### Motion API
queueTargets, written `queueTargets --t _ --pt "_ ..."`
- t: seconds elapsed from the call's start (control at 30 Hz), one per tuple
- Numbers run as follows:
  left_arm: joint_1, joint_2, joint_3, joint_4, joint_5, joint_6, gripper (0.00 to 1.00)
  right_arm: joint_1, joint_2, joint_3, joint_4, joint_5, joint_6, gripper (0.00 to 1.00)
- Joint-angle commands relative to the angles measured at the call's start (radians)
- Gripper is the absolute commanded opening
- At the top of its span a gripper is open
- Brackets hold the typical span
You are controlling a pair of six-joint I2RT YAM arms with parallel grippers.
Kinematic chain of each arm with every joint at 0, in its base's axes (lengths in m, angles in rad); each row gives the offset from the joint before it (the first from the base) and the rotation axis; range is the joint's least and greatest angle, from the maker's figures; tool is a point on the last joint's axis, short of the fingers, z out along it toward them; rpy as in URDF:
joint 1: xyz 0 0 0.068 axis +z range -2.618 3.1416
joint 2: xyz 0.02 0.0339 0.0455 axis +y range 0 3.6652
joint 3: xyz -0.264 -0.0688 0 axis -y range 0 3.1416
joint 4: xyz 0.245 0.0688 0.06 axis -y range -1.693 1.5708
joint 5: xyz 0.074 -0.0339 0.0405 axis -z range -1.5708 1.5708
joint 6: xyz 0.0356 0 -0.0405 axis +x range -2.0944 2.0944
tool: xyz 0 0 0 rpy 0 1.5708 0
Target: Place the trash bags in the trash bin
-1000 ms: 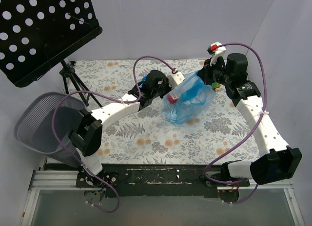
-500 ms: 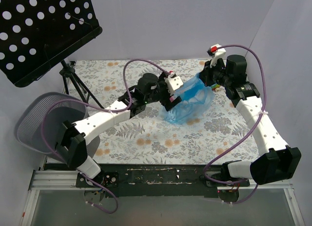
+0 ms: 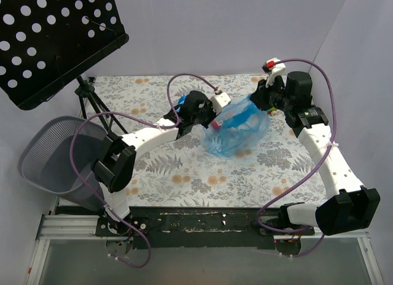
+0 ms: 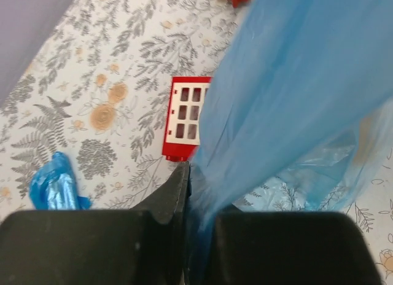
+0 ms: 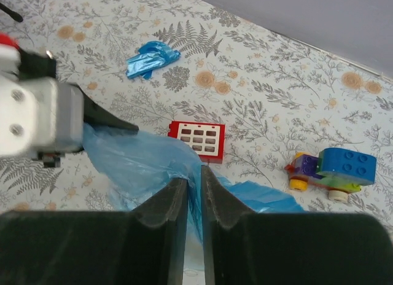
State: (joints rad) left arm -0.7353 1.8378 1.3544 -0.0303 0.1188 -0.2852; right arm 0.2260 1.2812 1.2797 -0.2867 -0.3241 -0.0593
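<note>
The trash bag [image 3: 238, 130], a thin sheet of shiny blue film, hangs stretched between both grippers above the middle of the floral mat. My left gripper [image 3: 215, 123] is shut on its left edge, and the film runs up and right out of the jaws [image 4: 288, 82]. My right gripper [image 3: 265, 107] pinches the right edge, with film [image 5: 144, 162] bunched between its nearly closed fingers [image 5: 218, 202]. The trash bin [image 3: 52, 155], a dark grey mesh basket, leans at the table's left edge, well away from the bag.
A red toy block [image 4: 184, 116] [image 5: 198, 137] lies on the mat under the bag. A multicoloured brick car [image 5: 334, 168] sits to its right. A small crumpled wad of blue film [image 4: 55, 183] [image 5: 150, 59] lies near the left arm. A black perforated music stand [image 3: 52, 39] stands back left.
The left arm stretched out toward the bag, then drew back to roughly its earlier pose, its gripper again shut on the film. The right gripper and the bag barely moved.
</note>
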Motion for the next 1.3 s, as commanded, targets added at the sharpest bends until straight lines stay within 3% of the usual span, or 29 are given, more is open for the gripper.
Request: queueTargets --t 0.0,0.07,0.13,0.3,0.47,0.6,0.67,0.8,0.87,0.97,1.17,1.27 --pt "0.022 -0.149 0.052 -0.039 0.048 -0.069 0.00 -0.023 -0.042 -0.060 0.050 -0.039 -0.002 0.34" --pt "0.033 -0.179 0.052 -0.071 0.051 -0.121 0.00 -0.037 -0.045 -0.092 0.082 -0.084 0.019 0.55" --pt "0.054 -0.199 0.064 -0.105 0.064 -0.193 0.00 -0.043 -0.055 -0.103 0.101 -0.150 0.007 0.68" --pt "0.086 -0.229 0.051 -0.143 0.090 -0.390 0.00 -0.054 -0.112 -0.063 0.052 -0.225 -0.051 0.80" --pt "0.105 -0.219 0.081 -0.166 0.110 -0.492 0.00 -0.068 -0.210 -0.120 0.004 -0.170 -0.053 0.81" --pt "0.128 -0.181 0.201 -0.213 0.125 -0.557 0.00 -0.086 -0.261 -0.196 -0.074 -0.069 -0.011 0.82" --pt "0.143 -0.163 0.264 -0.230 0.125 -0.595 0.00 -0.105 -0.273 -0.238 -0.088 -0.120 -0.002 0.79" --pt "0.191 -0.111 0.397 -0.229 0.145 -0.696 0.00 -0.109 -0.249 -0.354 -0.092 -0.384 0.029 0.74" --pt "0.204 -0.083 0.483 -0.230 0.134 -0.742 0.00 -0.108 -0.237 -0.417 -0.030 -0.522 0.053 0.73" --pt "0.212 -0.048 0.580 -0.229 0.092 -0.792 0.00 -0.100 -0.201 -0.438 0.104 -0.592 0.130 0.74" --pt "0.224 -0.012 0.724 -0.223 -0.016 -0.864 0.00 -0.071 -0.050 -0.340 0.435 -0.661 0.327 0.75" --pt "0.235 0.017 0.790 -0.236 -0.076 -0.878 0.00 -0.018 0.021 -0.249 0.503 -0.693 0.383 0.75"
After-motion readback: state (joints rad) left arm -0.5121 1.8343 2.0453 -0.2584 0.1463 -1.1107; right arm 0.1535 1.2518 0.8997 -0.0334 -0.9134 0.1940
